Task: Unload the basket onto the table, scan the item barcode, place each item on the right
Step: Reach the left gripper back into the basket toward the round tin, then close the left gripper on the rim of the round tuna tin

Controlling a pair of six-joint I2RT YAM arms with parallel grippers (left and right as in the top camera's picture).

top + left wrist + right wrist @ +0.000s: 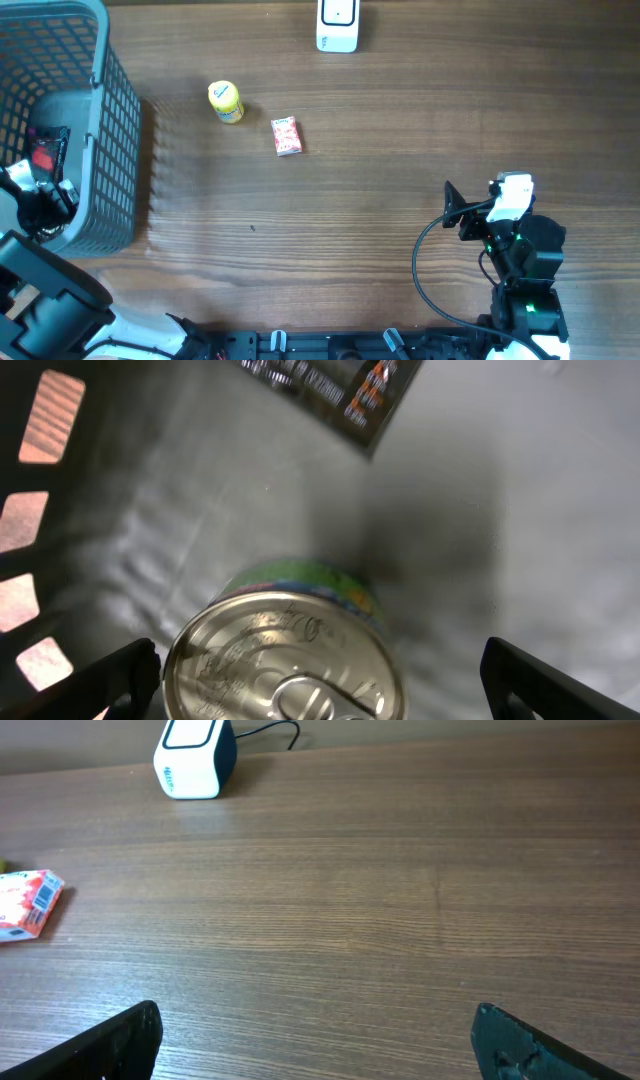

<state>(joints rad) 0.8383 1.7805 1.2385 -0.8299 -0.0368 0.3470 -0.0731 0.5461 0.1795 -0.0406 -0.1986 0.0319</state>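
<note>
Basket (118, 120) of grey plastic mesh is sitting at the far left of the wooden bench (350, 230), and the left arm is reaching down into it. Inside, the left tool (320, 650) is hanging released, its two dark fingers (110, 680) standing wide apart at the lower corners of the left wrist view. Between them, lower in the basket, a can (285, 660) is sitting on the pale grey floor. Its silver pull-tab lid is facing the camera, and a green and yellow label is showing around its side. The can is looking blurred, and neither finger is touching it in that view. Beyond the can, a dark packet (335, 395) with light lettering and an orange mark is lying flat on the basket floor, apart from the can. From overhead, the packet is showing a red patch through the open top of the basket.

Out on the bench, a yellow tub (226, 101) is resting near the basket, and a small red carton (287, 136) is lying near it on its right, the two not touching. The right wrist view is showing a barcode on the carton's end. A white scanner (338, 25) is standing at the far edge of the bench, with a dark cable running off behind it.

The right tool (315, 1015) is hovering over bare wood near the right front corner, released and grasping nothing. Its fingers are spreading wide and facing across the bench, well apart from both the carton and the scanner.
</note>
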